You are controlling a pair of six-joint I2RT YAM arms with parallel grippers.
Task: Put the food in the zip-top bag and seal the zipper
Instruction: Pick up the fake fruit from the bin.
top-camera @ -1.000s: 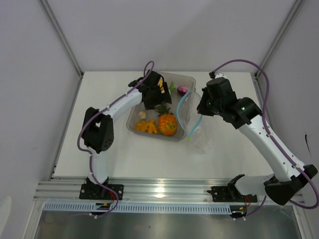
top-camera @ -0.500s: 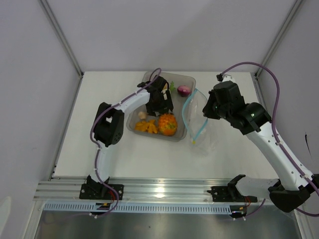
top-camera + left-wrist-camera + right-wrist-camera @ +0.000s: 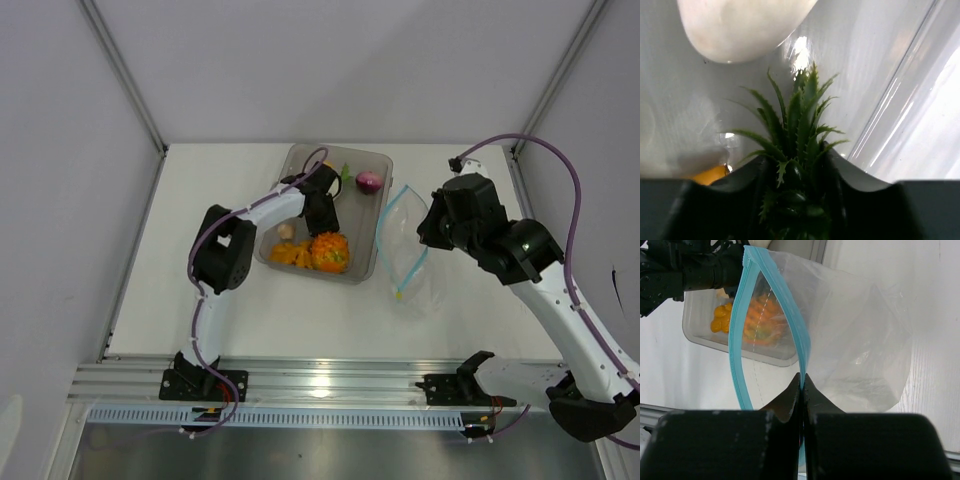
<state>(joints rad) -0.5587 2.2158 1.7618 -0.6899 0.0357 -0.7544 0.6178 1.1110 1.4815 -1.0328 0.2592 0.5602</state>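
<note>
My right gripper (image 3: 802,388) pinches the empty zip-top bag (image 3: 408,252) at centre right, my left gripper (image 3: 795,175) nips the pineapple's green leafy crown (image 3: 802,125); all bagging and sealing remain.

1. We see a white table (image 3: 200,300) with a metal rail (image 3: 320,380) running along its near edge.
2. A clear grey tray (image 3: 340,150) sits flat on it, toward the back, near the middle.
3. Just right of the tray, the lower end of the zip-top bag (image 3: 415,275) comes down to the tabletop; we cannot tell whether it rests there.
</note>
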